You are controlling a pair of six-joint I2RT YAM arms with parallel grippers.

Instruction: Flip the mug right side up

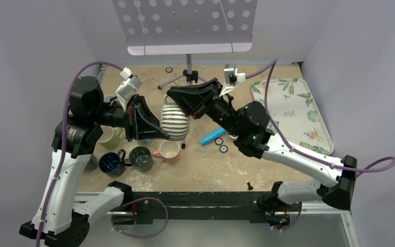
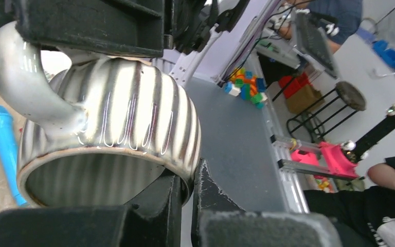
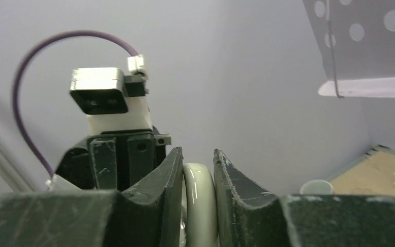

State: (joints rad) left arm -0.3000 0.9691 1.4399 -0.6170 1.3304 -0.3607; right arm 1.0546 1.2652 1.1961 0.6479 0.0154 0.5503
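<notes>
Nearest the arm bases, four spare mugs are sitting on the worktop [image 1: 211, 170]: a green mug [image 1: 112, 138], a blue mug [image 1: 110, 163], a dark mug [image 1: 140, 157] and a pink mug [image 1: 168, 150].

Just beyond them, both arms are sharing the ribbed mug [image 1: 175, 121], seemingly lifted off the surface. The left claw [image 1: 159, 135] is clamping fully down on the mug's rim wall, one finger inside the mouth and one outside. The right claw [image 1: 181, 99] is gripping the handle [image 3: 200, 206] from above, its jaws drawn in around the loop. The mouth is appearing to face down and toward the left claw, so the mug is not yet upright.

A handover for the turn is looking like the step in hand. Doing it well is meaning one claw lets go only once the other is firm. The mug should then roll slowly until the mouth faces up, staying clear of the pink mug just beside it. It can come down on a bare patch.

Farther back, a blue marker [image 1: 212, 136], a floral tray [image 1: 308, 118] and a music stand [image 1: 185, 25] are standing by.
</notes>
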